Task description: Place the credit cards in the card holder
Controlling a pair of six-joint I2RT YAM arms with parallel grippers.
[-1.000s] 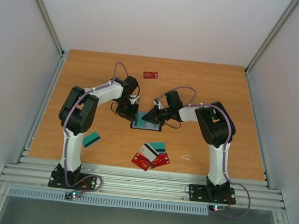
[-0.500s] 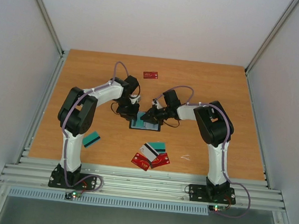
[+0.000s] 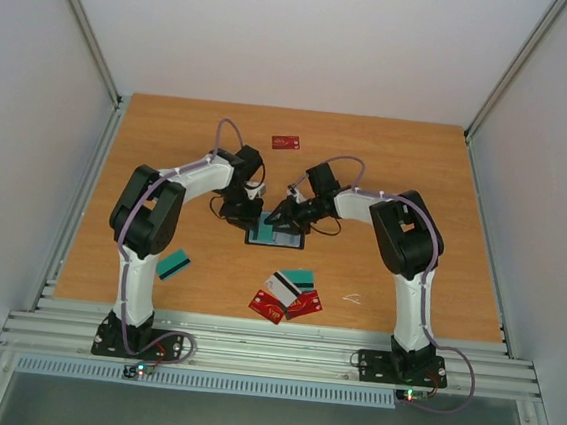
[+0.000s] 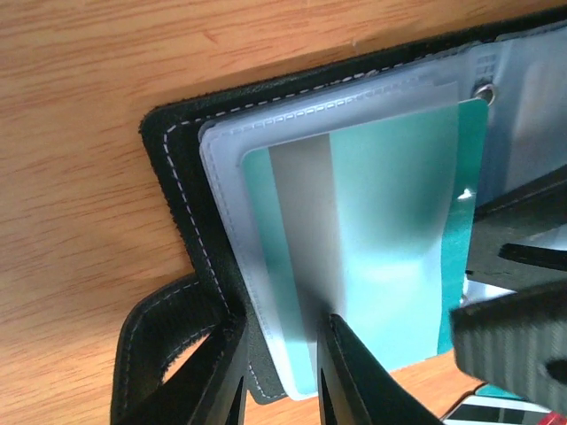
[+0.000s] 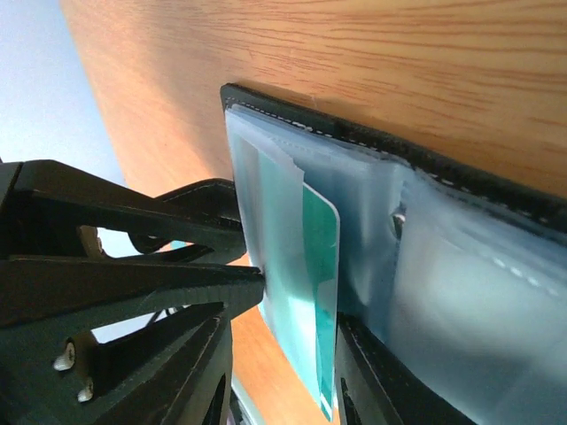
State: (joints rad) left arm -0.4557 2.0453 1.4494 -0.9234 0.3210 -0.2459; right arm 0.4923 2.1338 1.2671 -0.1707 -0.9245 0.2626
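Note:
The black card holder (image 3: 275, 242) lies open on the table between both arms. A teal credit card (image 4: 390, 221) with a grey stripe sits partly inside one of its clear sleeves. My left gripper (image 4: 282, 328) is part open at the card holder's (image 4: 177, 177) near edge, one finger over the black cover and the other on the sleeve. My right gripper (image 5: 285, 323) is open, its fingers either side of the teal card's (image 5: 319, 266) protruding end, with a gap on the left. More credit cards lie loose: a red one (image 3: 286, 141), a teal one (image 3: 174, 263) and a small pile (image 3: 288, 291).
The left gripper's black fingers (image 5: 133, 283) fill the left of the right wrist view, close to the sleeve. A small white scrap (image 3: 352, 300) lies right of the pile. Metal rails run along the table's near and side edges.
My right gripper's jaws have opened off the teal card, which stays in the sleeve. The right wrist shifted slightly toward the back. The left gripper has stayed part open.

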